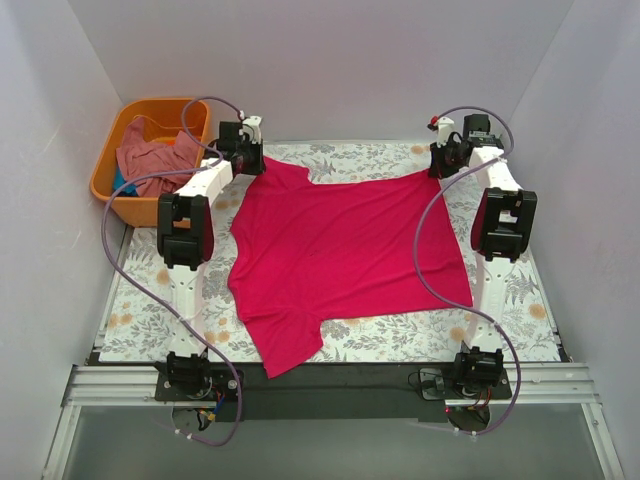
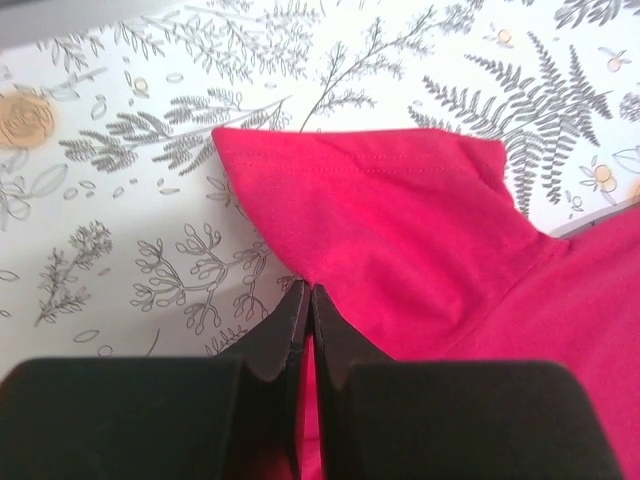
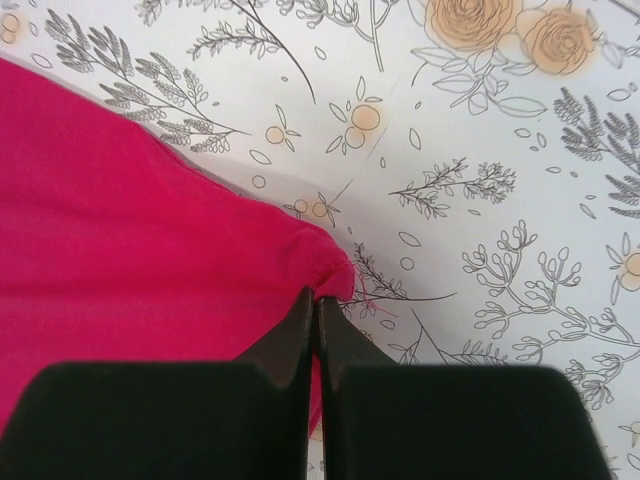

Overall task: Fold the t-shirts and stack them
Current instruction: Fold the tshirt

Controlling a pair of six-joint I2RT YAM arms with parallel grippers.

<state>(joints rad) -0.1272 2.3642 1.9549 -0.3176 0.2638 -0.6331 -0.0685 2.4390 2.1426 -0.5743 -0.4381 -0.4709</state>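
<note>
The crimson-pink t-shirt [image 1: 340, 255] lies spread on the floral table cloth, one sleeve at the far left, another hanging toward the near edge. My left gripper [image 1: 247, 160] is shut on the shirt near its far-left sleeve [image 2: 400, 200]; cloth shows between the fingers in the left wrist view [image 2: 308, 300]. My right gripper [image 1: 443, 160] is shut on the shirt's far-right corner [image 3: 325, 265], pinching a small bunch of cloth. A dusty salmon-pink t-shirt [image 1: 150, 155] lies crumpled in the orange tub, with a bit of teal-blue cloth [image 1: 118, 182] under it.
The orange plastic tub [image 1: 105, 190] stands at the far left beside the table cloth [image 1: 150, 310]. White walls enclose the left, back and right. A black strip and metal rail run along the near edge.
</note>
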